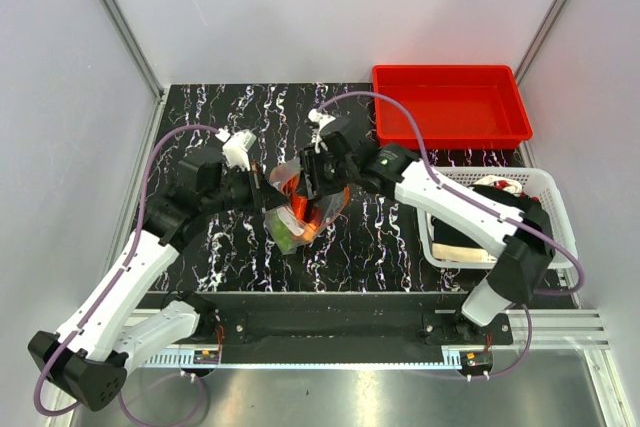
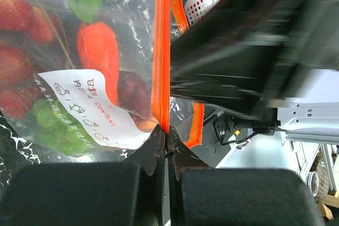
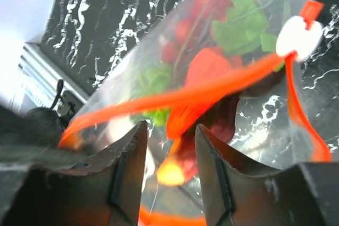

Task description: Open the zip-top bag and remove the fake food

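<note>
The clear zip-top bag [image 1: 298,215] hangs between both grippers over the black marbled table. My left gripper [image 1: 264,187] is shut on the bag's orange zip strip [image 2: 161,67]. Through the plastic the left wrist view shows the orange carrot [image 2: 98,51], red strawberries [image 2: 13,9], a dark purple piece [image 2: 135,91], green bits [image 2: 53,125] and the white label [image 2: 85,104]. My right gripper [image 3: 169,133] is open at the bag's mouth. The carrot [image 3: 209,70] points between its fingers, below the zip strip [image 3: 175,98]. A white slider [image 3: 299,38] sits on the strip.
A red bin [image 1: 450,107] stands at the back right. A white mesh basket [image 1: 545,187] holding items sits at the right, under the right arm. The table's front rail runs along the near edge.
</note>
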You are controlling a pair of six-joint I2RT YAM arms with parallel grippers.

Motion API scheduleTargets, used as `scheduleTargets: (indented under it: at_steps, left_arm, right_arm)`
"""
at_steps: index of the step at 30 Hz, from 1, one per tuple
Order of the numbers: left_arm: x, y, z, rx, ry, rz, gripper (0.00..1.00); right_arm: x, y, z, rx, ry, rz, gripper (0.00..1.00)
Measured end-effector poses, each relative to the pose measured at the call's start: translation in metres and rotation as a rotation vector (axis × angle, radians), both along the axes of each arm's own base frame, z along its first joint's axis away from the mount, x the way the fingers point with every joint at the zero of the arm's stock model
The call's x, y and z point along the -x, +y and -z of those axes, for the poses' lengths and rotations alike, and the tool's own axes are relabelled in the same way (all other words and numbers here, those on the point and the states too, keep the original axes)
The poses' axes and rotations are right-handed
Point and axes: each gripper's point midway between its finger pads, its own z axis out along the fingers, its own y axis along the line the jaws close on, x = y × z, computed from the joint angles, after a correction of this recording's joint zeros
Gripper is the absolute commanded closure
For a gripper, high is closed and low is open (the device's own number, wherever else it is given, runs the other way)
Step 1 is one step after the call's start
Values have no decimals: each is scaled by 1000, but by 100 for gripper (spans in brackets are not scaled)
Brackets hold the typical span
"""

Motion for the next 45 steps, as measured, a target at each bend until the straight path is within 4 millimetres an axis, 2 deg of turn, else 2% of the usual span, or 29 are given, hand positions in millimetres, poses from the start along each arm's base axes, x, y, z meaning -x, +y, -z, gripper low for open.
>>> scheduleTargets:
  at_steps: [5, 8, 12, 18, 22, 23, 26, 28, 32, 38, 45]
  left_arm:
    - [1, -1, 2, 11, 14, -2, 100]
    - [1, -3, 2, 19, 15, -1, 100]
    - [1, -5, 3, 27, 17, 2, 100]
    - [2, -8, 2, 39, 18, 6, 100]
    - [2, -9, 5, 38, 24, 8, 100]
    - [2, -9, 5, 38, 25, 7, 100]
    - [1, -8, 6, 37, 23, -2, 100]
    - [-1, -6, 7, 34, 22, -22, 100]
    - [-5, 2, 5, 29, 3, -92, 100]
    - [-15, 7, -4, 56, -22, -171, 100]
    - [-17, 2, 11, 67, 23, -180, 100]
  right_arm:
    - [-7, 9, 31, -5, 56, 58, 45]
    - [-12, 12, 41, -24, 73, 106, 39]
    - [-22, 20, 47, -49, 72, 141, 38]
    - [-36, 26, 72, -22, 78, 186, 39]
    - [-40, 29, 76, -21, 71, 194, 56]
    - [-41, 29, 76, -23, 66, 193, 67]
    - [-42, 30, 75, -23, 53, 184, 82]
    - [-40, 27, 74, -19, 44, 176, 87]
    - [-30, 17, 63, -36, 26, 156, 92]
    - [-14, 3, 20, -111, -44, 121, 91]
    - [-15, -5, -26, -181, -171, 108, 89]
